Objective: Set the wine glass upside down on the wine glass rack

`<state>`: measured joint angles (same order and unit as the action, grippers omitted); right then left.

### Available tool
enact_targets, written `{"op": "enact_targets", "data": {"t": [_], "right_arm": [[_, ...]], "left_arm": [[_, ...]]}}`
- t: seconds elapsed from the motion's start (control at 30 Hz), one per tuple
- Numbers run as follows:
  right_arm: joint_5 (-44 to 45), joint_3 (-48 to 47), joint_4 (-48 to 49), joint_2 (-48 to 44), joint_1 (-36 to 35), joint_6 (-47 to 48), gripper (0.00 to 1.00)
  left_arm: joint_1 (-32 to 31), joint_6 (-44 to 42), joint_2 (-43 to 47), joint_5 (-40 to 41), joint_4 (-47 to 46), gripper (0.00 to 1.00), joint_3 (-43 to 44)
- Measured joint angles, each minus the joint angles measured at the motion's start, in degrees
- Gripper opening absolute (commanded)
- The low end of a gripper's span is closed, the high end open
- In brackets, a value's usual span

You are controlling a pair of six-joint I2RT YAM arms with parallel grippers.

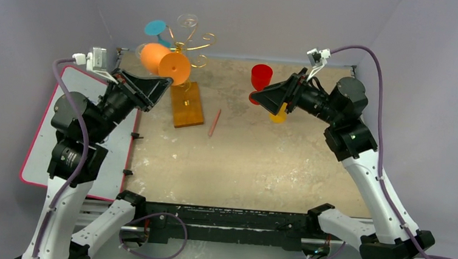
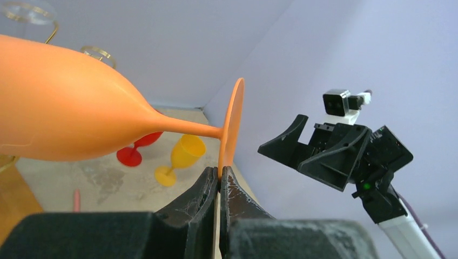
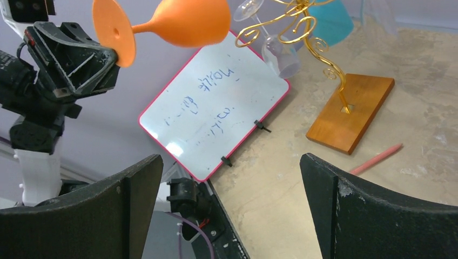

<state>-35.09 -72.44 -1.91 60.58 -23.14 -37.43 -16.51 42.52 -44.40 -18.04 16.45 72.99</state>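
- Glass [image 2: 65,118] is pinched by its foot in the left gripper [image 2: 219,175], held sideways beside the rack [image 1: 187,105] near the desk's far-left corner.
- Right gripper [image 3: 229,164] is spread wide, empty.

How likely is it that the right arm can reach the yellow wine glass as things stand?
Probably yes. The right tool is open and empty and hovers close to the upright yellow wine glass. Only the red wine glass next to it might crowd the approach.
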Motion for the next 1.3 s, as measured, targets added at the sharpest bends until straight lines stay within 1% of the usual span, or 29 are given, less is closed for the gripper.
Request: {"op": "enact_targets", "data": {"t": [0.17,0.33,0.5,0.6,0.73,0.9,1.3], "right_arm": [[0.74,-0.57,-1.09,1.11,0.0,1.07,1.0],[1.14,-0.59,-1.38,1.62,0.0,1.46,1.0],[1.14,-0.59,-1.31,1.62,0.0,1.57,1.0],[1.2,-0.59,-1.38,1.53,0.0,1.92,1.0],[1.51,-0.59,-1.77,1.01,0.0,2.43,1.0],[1.62,-0.59,-1.88,0.15,0.0,2.93,1.0],[4.15,-0.59,-2.62,-1.46,0.0,5.14,1.0]], "left_arm": [[0.0,7.21,0.0,5.99,10.12,0.0,2.25],[0.0,13.16,0.76,9.64,17.18,0.0,2.64],[0.0,16.15,0.24,10.82,22.51,0.0,2.89],[0.0,17.75,-0.87,10.95,23.71,0.0,2.8],[0.0,21.03,-1.88,10.99,22.53,0.0,0.68],[0.0,26.73,-4.28,9.57,17.92,0.0,-2.86],[0.0,33.59,-13.38,8.72,8.15,0.0,-3.26]]}}
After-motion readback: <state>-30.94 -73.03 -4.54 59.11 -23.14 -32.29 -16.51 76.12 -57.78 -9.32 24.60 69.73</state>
